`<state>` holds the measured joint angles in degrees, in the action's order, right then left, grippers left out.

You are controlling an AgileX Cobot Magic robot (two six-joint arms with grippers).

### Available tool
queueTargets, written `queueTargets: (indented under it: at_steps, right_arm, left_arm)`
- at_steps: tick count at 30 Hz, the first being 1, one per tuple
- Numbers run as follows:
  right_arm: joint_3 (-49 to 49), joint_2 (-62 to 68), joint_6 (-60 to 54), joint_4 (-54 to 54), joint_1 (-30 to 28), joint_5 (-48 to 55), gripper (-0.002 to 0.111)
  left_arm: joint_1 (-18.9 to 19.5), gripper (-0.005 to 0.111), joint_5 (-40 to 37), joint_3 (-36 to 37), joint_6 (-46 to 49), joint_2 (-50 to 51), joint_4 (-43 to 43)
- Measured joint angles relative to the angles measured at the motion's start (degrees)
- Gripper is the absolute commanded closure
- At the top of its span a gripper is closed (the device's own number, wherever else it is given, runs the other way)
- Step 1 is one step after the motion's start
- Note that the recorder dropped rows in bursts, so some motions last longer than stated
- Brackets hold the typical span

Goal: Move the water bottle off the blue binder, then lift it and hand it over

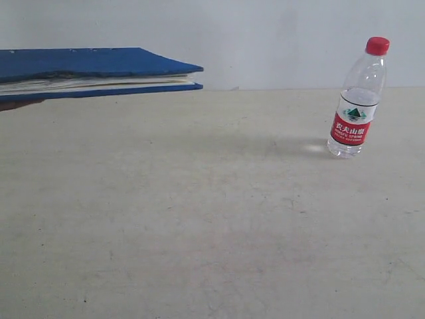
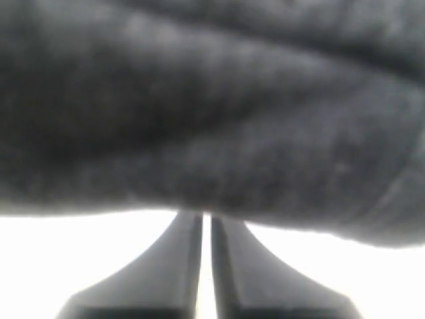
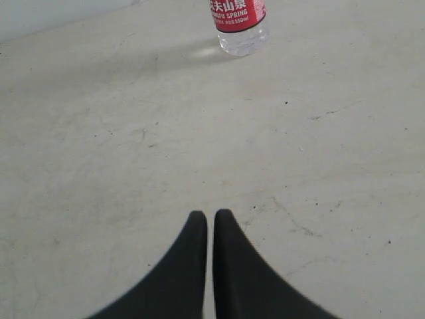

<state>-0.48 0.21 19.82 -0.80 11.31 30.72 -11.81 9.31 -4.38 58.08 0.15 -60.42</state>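
Note:
The water bottle (image 1: 356,100), clear with a red cap and a red label, stands upright on the table at the right, apart from the binder. Its lower part also shows in the right wrist view as the bottle (image 3: 240,23). The blue binder (image 1: 93,70) hangs level in the air at the upper left, white pages showing along its edge. My right gripper (image 3: 210,214) is shut and empty above bare table, well short of the bottle. My left gripper (image 2: 206,219) is shut with a thin slit of light between its fingers. A blurred dark grey mass (image 2: 212,100) hides their tips.
The pale, scuffed table (image 1: 199,219) spreads across the exterior view, with a white wall (image 1: 265,40) behind it. A small dark brownish shape (image 1: 16,104) sits under the binder at the left edge. Neither arm shows in the exterior view.

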Motion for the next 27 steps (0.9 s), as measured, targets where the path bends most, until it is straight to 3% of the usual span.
queueTargets:
  at_steps: [23, 27]
  right_arm:
    - [0.0, 0.0, 0.1, 0.2, 0.0, 0.1, 0.109]
    - [0.0, 0.0, 0.1, 0.2, 0.0, 0.1, 0.109]
  left_arm:
    - [0.0, 0.102, 1.3, 0.0, 0.0, 0.0, 0.0]
    - [0.0, 0.102, 1.4, 0.0, -10.8, 0.0, -0.2]
